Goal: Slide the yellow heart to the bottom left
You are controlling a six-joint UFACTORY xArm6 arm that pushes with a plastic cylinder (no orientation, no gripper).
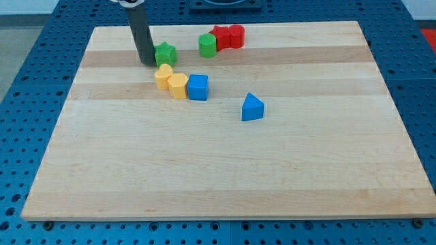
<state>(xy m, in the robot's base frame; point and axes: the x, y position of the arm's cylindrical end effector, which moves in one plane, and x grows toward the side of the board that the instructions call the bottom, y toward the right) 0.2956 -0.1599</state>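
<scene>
The yellow heart (163, 76) lies on the wooden board (225, 170), left of centre near the view's top. A yellow hexagon block (178, 86) touches its right side, and a blue cube (197, 87) touches the hexagon's right. My tip (147, 62) stands just above and to the left of the yellow heart, apart from it. A green star (165, 54) sits right beside my tip, on its right.
A green cylinder (207, 45) and two red blocks (228, 36) sit near the view's top centre. A blue triangle (252, 107) lies alone right of centre. A blue perforated table (34, 68) surrounds the board.
</scene>
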